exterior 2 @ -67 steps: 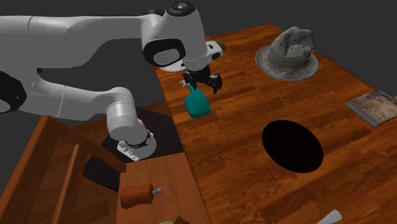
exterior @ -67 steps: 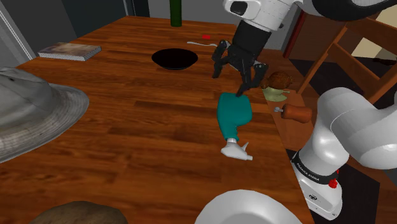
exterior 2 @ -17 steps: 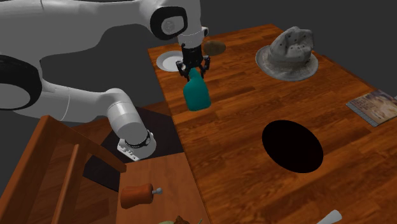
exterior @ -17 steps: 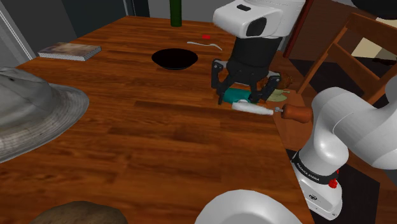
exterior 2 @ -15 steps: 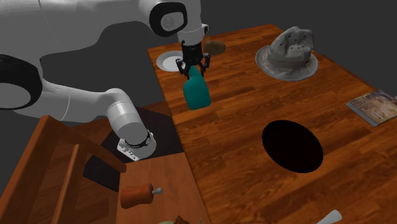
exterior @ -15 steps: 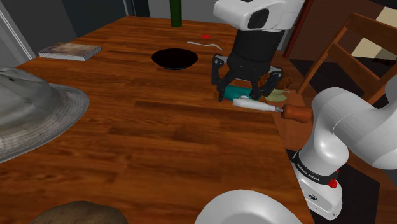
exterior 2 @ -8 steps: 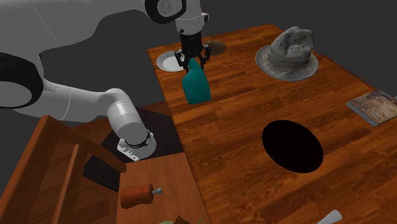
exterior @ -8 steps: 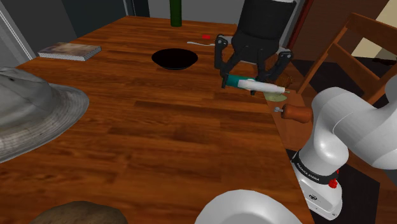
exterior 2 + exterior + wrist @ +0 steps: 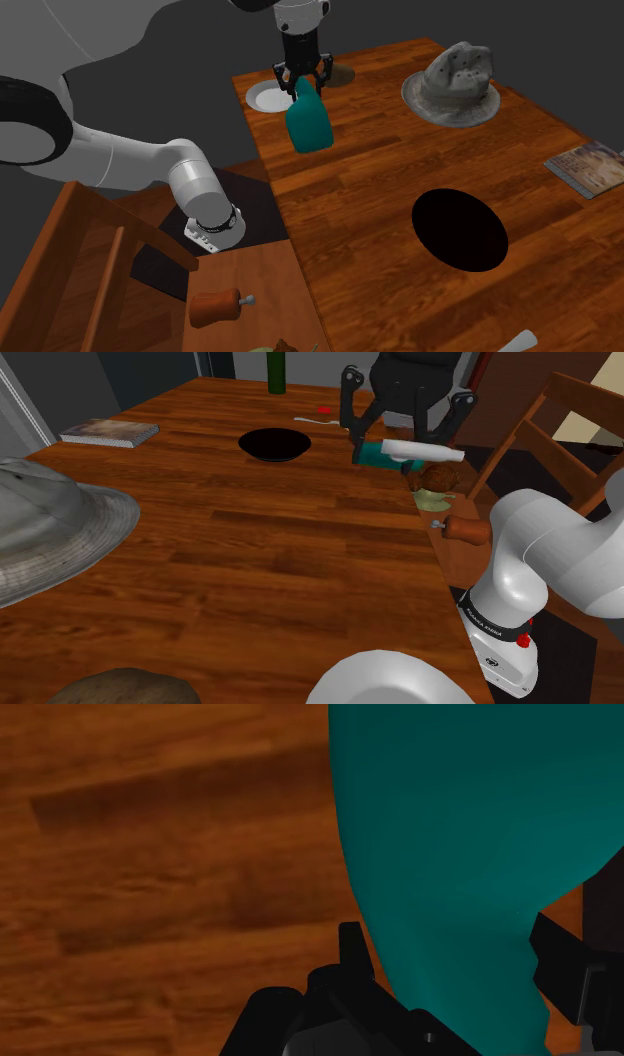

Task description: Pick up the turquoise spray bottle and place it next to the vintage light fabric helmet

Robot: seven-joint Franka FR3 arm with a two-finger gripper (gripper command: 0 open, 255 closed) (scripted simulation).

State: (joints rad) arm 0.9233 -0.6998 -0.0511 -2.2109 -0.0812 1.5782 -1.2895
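Turquoise spray bottle (image 9: 308,122) hangs clamped by its neck in the gripper (image 9: 301,82), lifted above the glossy wooden counter (image 9: 370,190), well apart from the grey helmet (image 9: 457,85), dark grey walls (image 9: 150,377) behind.

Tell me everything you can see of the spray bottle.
The spray bottle has a smooth teal body, wide at the base and narrowing to a white spray head. The gripper is shut on its neck, and it hangs with the body lowest, held clear of the wooden table near its edge.
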